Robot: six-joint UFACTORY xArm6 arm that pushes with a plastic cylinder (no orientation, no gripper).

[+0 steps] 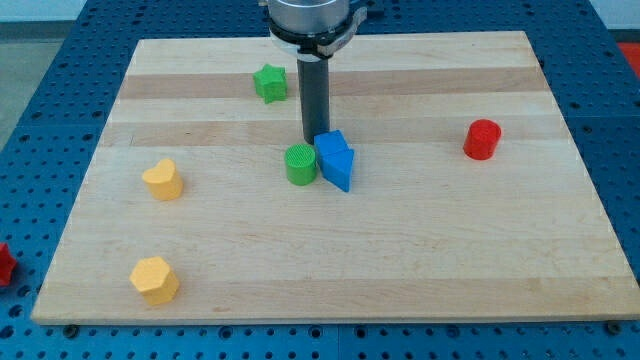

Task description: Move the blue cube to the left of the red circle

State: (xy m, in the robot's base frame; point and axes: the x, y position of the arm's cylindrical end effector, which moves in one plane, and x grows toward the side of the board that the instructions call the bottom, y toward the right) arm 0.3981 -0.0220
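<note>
The blue cube [329,146] sits near the middle of the board, with a blue wedge-shaped block [339,169] touching its lower right side. The red circle, a short red cylinder [482,139], stands far to the view's right of them. My tip [313,139] is down at the board just left of the blue cube's upper left edge, touching or nearly touching it. A green cylinder [300,164] stands just below my tip, against the blue blocks' left side.
A green star block [270,83] lies toward the view's top, left of the rod. A yellow heart-shaped block [162,180] and a yellow hexagon block [154,280] lie at the view's left. The wooden board [420,260] rests on a blue perforated table.
</note>
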